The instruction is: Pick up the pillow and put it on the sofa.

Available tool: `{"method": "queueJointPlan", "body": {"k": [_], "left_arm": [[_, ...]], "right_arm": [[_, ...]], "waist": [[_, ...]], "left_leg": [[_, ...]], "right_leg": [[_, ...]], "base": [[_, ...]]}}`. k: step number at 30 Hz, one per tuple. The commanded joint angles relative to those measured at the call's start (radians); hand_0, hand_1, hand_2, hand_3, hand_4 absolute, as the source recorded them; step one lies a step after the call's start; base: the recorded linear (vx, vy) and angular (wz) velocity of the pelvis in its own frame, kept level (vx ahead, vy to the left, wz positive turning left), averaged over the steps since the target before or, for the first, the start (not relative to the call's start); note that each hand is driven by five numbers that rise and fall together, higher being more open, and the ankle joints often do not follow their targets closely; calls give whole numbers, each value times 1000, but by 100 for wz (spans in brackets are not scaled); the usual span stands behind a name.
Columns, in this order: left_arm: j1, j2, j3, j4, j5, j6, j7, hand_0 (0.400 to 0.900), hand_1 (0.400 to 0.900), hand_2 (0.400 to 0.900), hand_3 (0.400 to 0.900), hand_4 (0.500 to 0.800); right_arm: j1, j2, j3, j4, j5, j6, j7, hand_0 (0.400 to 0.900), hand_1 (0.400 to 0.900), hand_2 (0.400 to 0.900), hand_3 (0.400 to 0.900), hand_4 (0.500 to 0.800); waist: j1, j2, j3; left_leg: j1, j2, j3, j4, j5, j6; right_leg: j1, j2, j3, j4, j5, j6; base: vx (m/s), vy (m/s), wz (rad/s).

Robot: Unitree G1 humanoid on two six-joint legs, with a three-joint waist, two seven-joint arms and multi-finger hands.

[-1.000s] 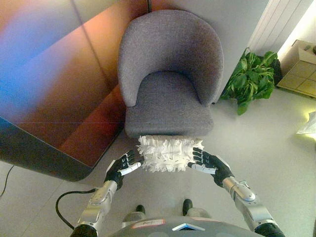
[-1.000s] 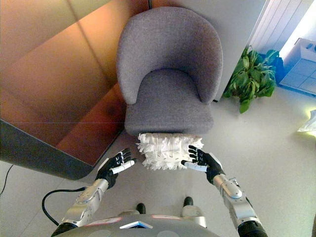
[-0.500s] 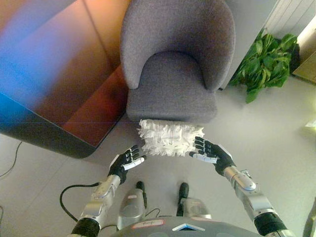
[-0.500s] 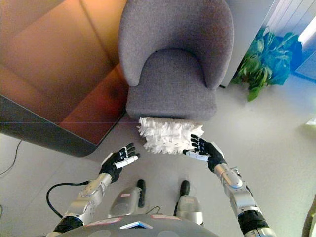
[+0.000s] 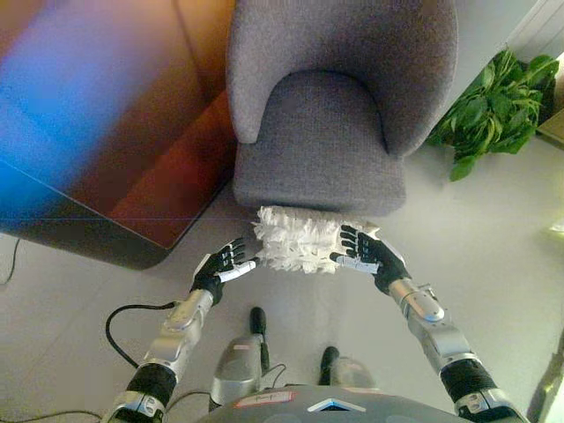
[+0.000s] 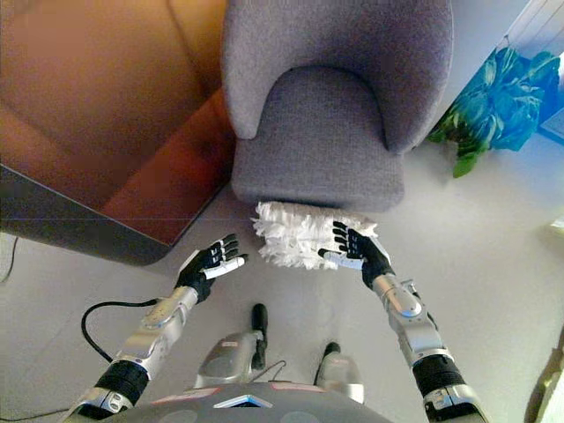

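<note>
Grey floor lies before a grey sofa chair (image 5: pixel 339 132). Against its front edge rests the white frilly pillow (image 5: pixel 300 238), apparently on the floor. My left hand (image 5: pixel 220 269) and right hand (image 5: pixel 366 253) flank it, fingers spread open, gripping nothing. I judge uneven squeezing could let the soft pillow slip sideways.
</note>
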Motion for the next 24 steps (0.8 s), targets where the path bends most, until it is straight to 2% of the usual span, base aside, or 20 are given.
{"method": "queueJointPlan", "body": {"k": [1,3,4,6,7,8,10,11,12,13,14,15,16,17,18,19,20,21,23,24], "left_arm": [[-22,52,29,-106,-25,-75,23,900,900,900,900,800],[-23,51,34,-103,-27,-74,28,900,900,900,900,800],[-23,53,38,-103,-33,-75,30,900,900,900,900,800],[-24,55,37,-105,-31,-75,30,900,900,900,900,800],[-25,55,34,-104,-25,-76,27,900,900,900,900,800],[-32,54,35,-97,-22,-81,34,900,900,900,900,800],[-49,57,37,-87,-26,-89,44,900,900,900,900,800],[-50,56,38,-86,-26,-89,44,900,900,900,900,800],[-62,68,39,-93,-26,-93,51,900,900,900,900,800],[-66,72,46,-98,-24,-94,57,900,900,900,900,800],[-74,73,43,-101,-22,-94,63,900,900,900,900,800],[-74,72,43,-101,-21,-94,63,900,900,900,900,800],[-69,64,44,-104,-25,-100,75,900,900,900,900,800],[-74,56,40,-100,-26,-105,82,900,900,900,900,800],[-74,55,40,-100,-26,-106,82,900,900,900,900,800],[-88,39,36,-93,-47,-109,98,900,900,900,900,800],[-105,32,22,-95,-77,-109,98,900,900,900,900,800],[-153,27,-20,-102,-78,-112,90,900,900,900,900,800],[-186,21,-35,-111,-73,-125,98,900,900,900,900,800],[-187,20,-34,-110,-73,-125,99,900,900,900,900,800]], "right_arm": [[-25,-7,7,-85,-21,-73,4,900,900,900,900,800],[-23,-9,8,-91,-30,-73,3,900,900,900,900,800],[-22,-21,-5,-100,-47,-74,-11,900,900,900,900,800],[-25,-33,-11,-110,-66,-75,-21,900,900,900,900,800],[-37,-46,-15,-108,-92,-79,-30,900,900,900,900,800],[-59,-57,-20,-95,-120,-79,-53,900,900,900,900,800],[-80,-72,-23,-82,-162,-81,-82,900,900,900,900,800],[-81,-72,-22,-81,-162,-81,-83,900,900,900,900,800],[-91,-90,-22,-82,-214,-78,-106,900,900,900,900,800],[-95,-98,-24,-84,-240,-77,-111,900,900,900,900,800],[-87,-109,-26,-90,-267,-76,-112,900,900,900,900,800],[-86,-109,-26,-90,-267,-76,-112,900,900,900,900,800],[-104,-118,-10,-101,-318,-80,-122,900,900,900,900,800],[-111,-135,-9,-83,-352,-82,-147,900,900,900,900,800],[-113,-135,-8,-81,-353,-83,-148,900,900,900,900,800],[-128,-159,-8,-71,-392,-86,-181,900,900,900,900,800],[-142,-180,-10,-71,-413,-88,-207,900,900,900,900,800],[-187,-219,4,-69,-496,-76,-243,900,900,900,900,800],[-218,-262,17,-62,-592,-74,-279,900,900,900,900,800],[-221,-262,18,-59,-593,-75,-281,900,900,900,900,800]], "waist": [[-19,-15,-14],[-26,-18,-1],[-29,-26,15],[-34,-27,27],[-32,-35,32],[-36,-45,37],[-47,-55,41],[-45,-52,43],[-51,-62,48],[-54,-62,50],[-48,-67,44],[-50,-65,45],[-44,-81,45],[-47,-77,41],[-50,-73,41],[-52,-59,44],[-54,-47,57],[-68,-35,82],[-79,-18,96],[-80,-16,95]], "left_leg": [[43,-12,-49,-50,14,10],[69,-11,-53,-57,8,8],[83,-8,-64,-49,-11,-5],[91,-1,-78,-42,-23,-14],[92,4,-85,-40,-30,-27],[110,17,-101,-50,-48,-55],[134,39,-126,-55,-72,-88],[137,43,-124,-54,-75,-89],[154,75,-149,-56,-92,-119],[167,99,-156,-62,-99,-130],[165,104,-175,-54,-112,-141],[164,106,-179,-52,-115,-141],[175,134,-169,-57,-116,-153],[172,156,-178,-41,-118,-164],[169,161,-182,-37,-122,-166],[156,186,-193,-5,-113,-173],[137,208,-188,18,-103,-177],[91,221,-169,18,-84,-177],[58,230,-129,0,-54,-177],[57,231,-130,-2,-52,-178]], "right_leg": [[-34,-38,-23,202,276,9],[-58,-41,-50,195,249,3],[-79,-66,-90,98,238,5],[-65,-82,-103,39,245,12],[-78,-107,-99,-44,254,23],[-88,-128,-67,-198,294,51],[-118,-147,-5,-335,388,91],[-112,-142,-6,-344,392,92],[-139,-159,14,-426,466,121],[-152,-160,24,-435,495,123],[-137,-153,24,-434,445,123],[-135,-152,20,-431,442,123],[-144,-145,-7,-395,454,123],[-139,-130,-9,-384,432,120],[-138,-127,-14,-382,429,119],[-146,-114,-35,-345,376,102],[-154,-106,-53,-299,339,90],[-180,-118,-82,-257,317,84],[-189,-123,-108,-256,307,85],[-191,-123,-109,-256,307,84]], "base": [[295,143,13],[241,15,14],[250,-100,25],[198,-116,21],[242,-248,20],[353,-341,28],[324,-285,31],[333,-316,47],[303,-330,52],[409,-415,84],[215,-210,53],[236,-304,51],[234,-339,48],[234,-342,48],[193,-215,58],[108,-182,72],[39,-261,128],[-56,-206,124],[-68,-92,71],[-88,-5,9]]}}
